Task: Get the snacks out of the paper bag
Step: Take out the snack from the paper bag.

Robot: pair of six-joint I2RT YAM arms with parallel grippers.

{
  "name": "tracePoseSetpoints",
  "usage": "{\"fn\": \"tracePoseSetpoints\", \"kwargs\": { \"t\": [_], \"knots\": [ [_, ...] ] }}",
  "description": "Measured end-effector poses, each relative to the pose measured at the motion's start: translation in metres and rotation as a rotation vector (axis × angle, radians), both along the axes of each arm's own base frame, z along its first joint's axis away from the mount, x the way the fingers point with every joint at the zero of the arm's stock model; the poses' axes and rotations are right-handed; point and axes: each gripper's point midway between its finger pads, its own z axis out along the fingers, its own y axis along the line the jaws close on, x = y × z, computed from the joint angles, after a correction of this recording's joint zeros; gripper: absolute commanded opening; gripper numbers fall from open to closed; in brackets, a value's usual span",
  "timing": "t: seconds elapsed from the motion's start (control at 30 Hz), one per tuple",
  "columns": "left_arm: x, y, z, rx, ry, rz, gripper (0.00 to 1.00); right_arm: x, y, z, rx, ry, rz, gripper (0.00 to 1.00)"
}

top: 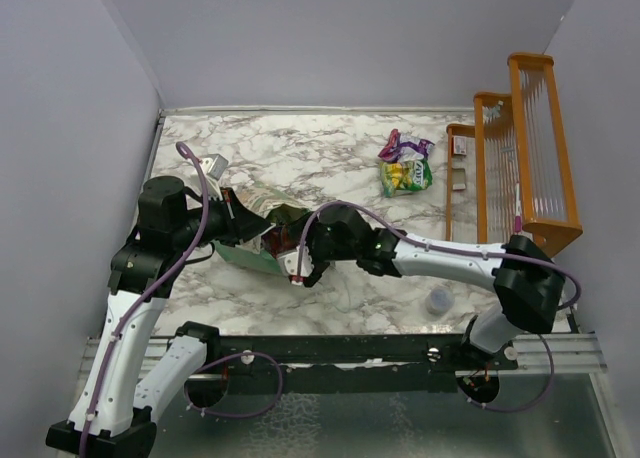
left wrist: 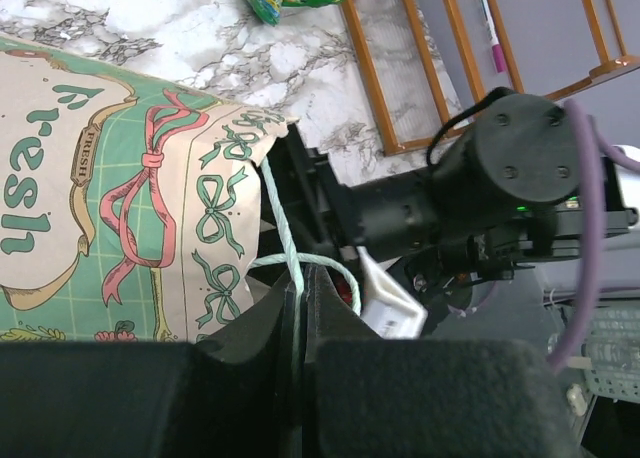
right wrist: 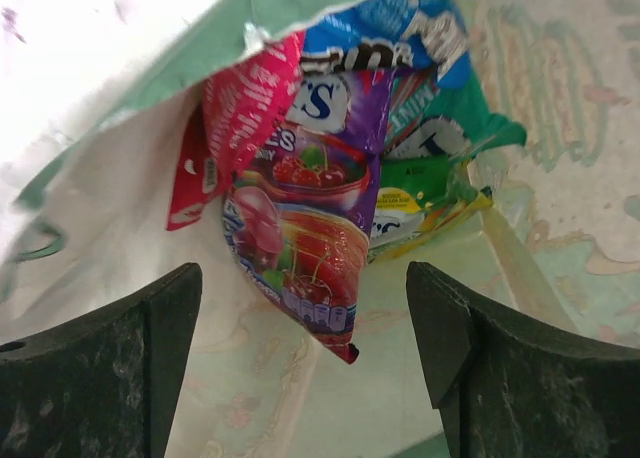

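- Top external view shows the paper bag (top: 246,250) lying on its side on the marbled surface (top: 300,158), left of centre on the near half. Its mouth is turned right, toward the right arm's reach.
- Left wrist view: the left end effector (left wrist: 300,303) is clenched on the bag's thin string handle (left wrist: 282,218). I judge this grip is there to anchor the bag, so it does not slide when packets are drawn out.
- Right wrist view: the right end effector (right wrist: 303,323) is released, with its jaws wide and nothing gripped. It points into the white-lined mouth, and the spread looks set to straddle one packet.
- Most of the snacks (right wrist: 340,128) sit bunched inside the bag. The purple packet (right wrist: 305,228) lies nearest, its corner toward the gap between the jaws. A red packet (right wrist: 235,118) is on its left, a blue packet (right wrist: 400,38) farther in, and a green packet (right wrist: 440,128) on its right.
- These packets overlap, so pulling the purple one may drag its neighbours along.
- Loose packets (top: 405,166) lie on the far right of the surface, just left of the orange rack (top: 520,148) and well apart from the bag. That spot reads as the drop area, so the task looks partly done.
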Motion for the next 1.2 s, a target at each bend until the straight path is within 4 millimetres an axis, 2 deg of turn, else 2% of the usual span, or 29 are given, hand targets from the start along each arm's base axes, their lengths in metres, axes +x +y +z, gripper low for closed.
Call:
{"fn": "tracePoseSetpoints", "kwargs": {
  "t": [0.23,0.4,0.5,0.73,0.93,1.07,1.2],
  "knots": [
    [0.000,0.000,0.000,0.000,0.000,0.000,0.00,0.033,0.006,-0.032,-0.106,-0.054,-0.106,0.81],
    [0.000,0.000,0.000,0.000,-0.001,0.000,0.00,0.045,0.013,-0.049,-0.153,-0.062,-0.134,0.57],
    [-0.001,0.000,0.000,0.001,0.001,0.000,0.00,0.050,0.017,-0.057,-0.174,-0.054,-0.143,0.51],
    [-0.003,0.001,-0.005,0.013,0.017,-0.002,0.00,0.048,0.016,-0.064,-0.180,-0.030,-0.149,0.32],
    [-0.002,0.002,-0.005,0.018,0.016,0.006,0.00,0.037,0.006,-0.065,-0.165,0.006,-0.147,0.19],
    [-0.002,0.003,-0.005,0.019,0.016,0.006,0.00,0.030,0.005,-0.061,-0.143,0.040,-0.141,0.14],
    [-0.001,0.004,-0.006,0.022,0.015,0.014,0.00,0.025,0.005,-0.049,-0.103,0.073,-0.145,0.11]
  ]
}}
